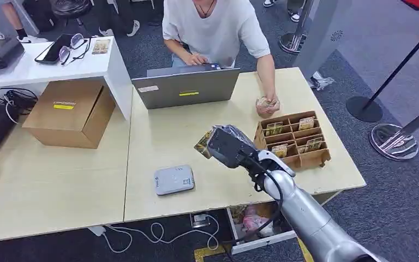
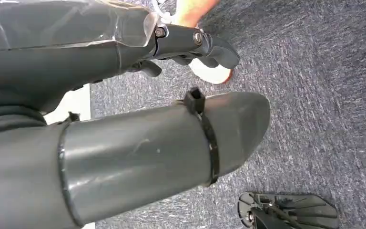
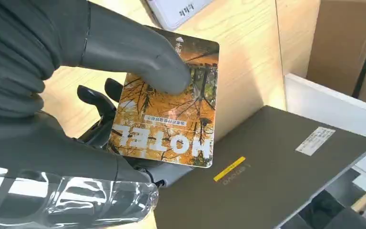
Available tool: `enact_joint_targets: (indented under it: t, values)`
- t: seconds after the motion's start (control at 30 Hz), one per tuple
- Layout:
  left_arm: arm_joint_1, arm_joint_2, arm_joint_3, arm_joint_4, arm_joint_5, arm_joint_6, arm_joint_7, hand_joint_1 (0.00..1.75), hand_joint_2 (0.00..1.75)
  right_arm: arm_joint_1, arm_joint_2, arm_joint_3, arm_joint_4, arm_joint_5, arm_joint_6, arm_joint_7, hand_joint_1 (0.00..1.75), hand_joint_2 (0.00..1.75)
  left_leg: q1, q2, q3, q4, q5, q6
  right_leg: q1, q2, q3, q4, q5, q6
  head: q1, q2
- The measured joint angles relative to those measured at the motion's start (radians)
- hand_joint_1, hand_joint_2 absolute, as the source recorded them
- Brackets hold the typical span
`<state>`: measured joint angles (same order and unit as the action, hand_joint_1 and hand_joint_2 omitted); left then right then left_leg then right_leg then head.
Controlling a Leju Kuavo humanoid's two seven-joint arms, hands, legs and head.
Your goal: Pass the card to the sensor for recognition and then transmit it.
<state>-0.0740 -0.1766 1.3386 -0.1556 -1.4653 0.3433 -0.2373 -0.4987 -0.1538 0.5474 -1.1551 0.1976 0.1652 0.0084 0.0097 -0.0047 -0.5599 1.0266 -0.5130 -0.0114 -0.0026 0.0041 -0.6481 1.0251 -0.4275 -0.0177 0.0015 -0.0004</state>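
Note:
My right hand (image 1: pixel 226 146) hovers above the wooden table, right of and beyond the sensor (image 1: pixel 174 179), a small grey-white box lying flat near the table's front edge. It holds an orange hotel card (image 3: pixel 169 117), with the thumb (image 3: pixel 138 57) pressed on the card's face and darker fingers underneath. In the head view the card (image 1: pixel 203 143) sticks out from the hand to the left. A corner of the sensor (image 3: pixel 176 9) is just beyond the card in the right wrist view. My left hand (image 2: pixel 124 95) hangs over the carpet, fingers partly curled, nothing seen in it.
A grey laptop (image 1: pixel 188 87) stands at the table's far edge with a person (image 1: pixel 213 27) behind it, their fist (image 1: pixel 267 105) resting on the table. A brown card rack (image 1: pixel 293 139) sits to the right. A cardboard box (image 1: pixel 68 112) is at the left.

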Motion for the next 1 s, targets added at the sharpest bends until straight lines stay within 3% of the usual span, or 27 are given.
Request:
enact_joint_targets:
  t: [0.13,0.23,0.57,1.0]
  values:
    - [0.000,0.001,-0.002,0.000,-0.001,0.000,0.003,0.00,0.00,-0.021,0.013,0.016,0.030,-0.010,0.001,-0.001,1.75,1.75,0.000,0.000,0.000,0.000,0.000,0.000,0.000,0.000,0.000,0.000,0.000,0.000,0.000,0.000]
    - [0.000,0.002,-0.005,0.000,0.008,0.013,0.006,0.00,0.00,-0.069,0.076,0.076,0.094,-0.027,0.026,0.009,1.75,1.75,0.000,0.000,0.000,0.000,0.000,0.000,0.000,0.001,0.000,0.000,0.000,0.000,0.000,0.000]
    - [0.000,0.023,-0.006,0.000,0.001,-0.040,0.016,0.00,0.00,-0.114,0.177,0.174,0.181,-0.041,0.045,0.019,1.75,1.75,0.000,0.000,0.001,0.000,0.000,0.000,0.000,0.000,0.000,0.000,0.000,0.000,0.000,0.000]
    - [0.000,0.021,-0.006,0.000,0.021,-0.026,0.029,0.00,0.00,-0.125,0.214,0.243,0.245,-0.061,0.066,0.020,1.75,1.75,0.000,0.000,0.000,0.000,0.000,0.000,0.000,0.000,0.000,0.000,0.000,0.000,0.000,0.000]
